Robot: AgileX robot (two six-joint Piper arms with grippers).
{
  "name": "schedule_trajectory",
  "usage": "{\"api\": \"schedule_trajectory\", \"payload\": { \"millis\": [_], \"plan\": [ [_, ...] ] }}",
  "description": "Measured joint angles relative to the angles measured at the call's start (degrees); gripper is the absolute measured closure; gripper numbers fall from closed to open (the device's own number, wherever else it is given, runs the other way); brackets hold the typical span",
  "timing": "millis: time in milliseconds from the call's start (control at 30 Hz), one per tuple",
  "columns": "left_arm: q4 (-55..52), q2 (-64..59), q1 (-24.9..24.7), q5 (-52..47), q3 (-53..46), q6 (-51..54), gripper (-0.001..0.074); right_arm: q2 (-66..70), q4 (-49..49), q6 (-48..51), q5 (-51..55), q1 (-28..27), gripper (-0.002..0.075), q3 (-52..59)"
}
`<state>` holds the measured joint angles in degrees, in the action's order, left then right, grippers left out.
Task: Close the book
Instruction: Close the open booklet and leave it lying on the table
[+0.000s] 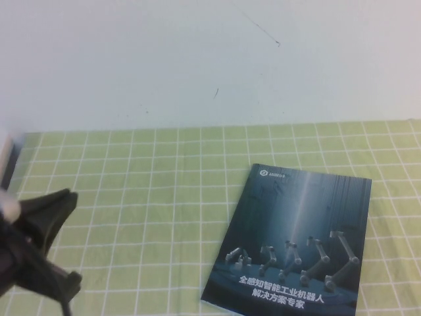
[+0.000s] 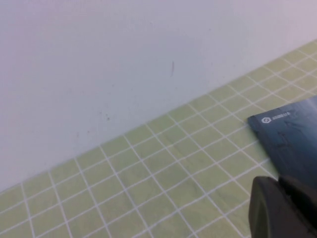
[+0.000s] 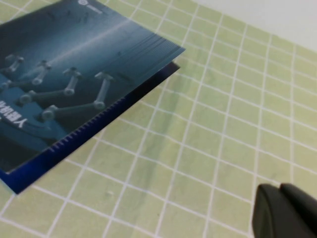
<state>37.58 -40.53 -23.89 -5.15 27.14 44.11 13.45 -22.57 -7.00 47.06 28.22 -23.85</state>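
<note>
The left gripper (image 2: pixel 285 208) shows only as a dark tip at the edge of its own wrist view. Whether it is open or closed, I cannot tell. It holds nothing and hangs over the green checked tablecloth (image 1: pixel 145 197), with one corner of the book (image 2: pixel 292 134) just beside it. In the high view the dark body of the left arm (image 1: pixel 36 243) sits at the near left corner of the table, well apart from the book.

The right gripper (image 3: pixel 287 210) is also only a dark tip in its wrist view, and its state cannot be told either. It is over bare cloth, near the book's free edge but not touching it. The high view does not show it at all.

The book (image 1: pixel 289 243) lies on the near right part of the cloth, front cover up. The cover is dark blue, with a row of robot arms and white Chinese letters. It is turned a little against the grid lines. From the right wrist view, the cover (image 3: pixel 74 84) seems to rest slightly above the pages at the outer corner, and a thin dark gap shows there.

I judge that the closing step is already done, or almost done, because no page is exposed. If anything is left, it would be a light press on that outer corner. This would call for the right gripper to come over the cover and go down softly, without pushing the book sideways. Behind the table there is only the pale wall (image 1: pixel 197 59).
</note>
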Motion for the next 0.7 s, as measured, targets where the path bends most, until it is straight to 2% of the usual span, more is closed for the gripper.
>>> {"api": "schedule_trajectory", "payload": {
  "millis": [233,700],
  "plan": [
    [5.6,7.9,0.0,0.1,-5.7,0.1,0.0738,-0.2,2.6,-0.8,-5.8,0.0,0.0729,3.2],
    [5.5,8.4,0.0,-8.7,-8.4,0.2,0.0738,-0.2,2.8,-0.9,-6.3,0.0,0.0729,3.3]
  ]
}}
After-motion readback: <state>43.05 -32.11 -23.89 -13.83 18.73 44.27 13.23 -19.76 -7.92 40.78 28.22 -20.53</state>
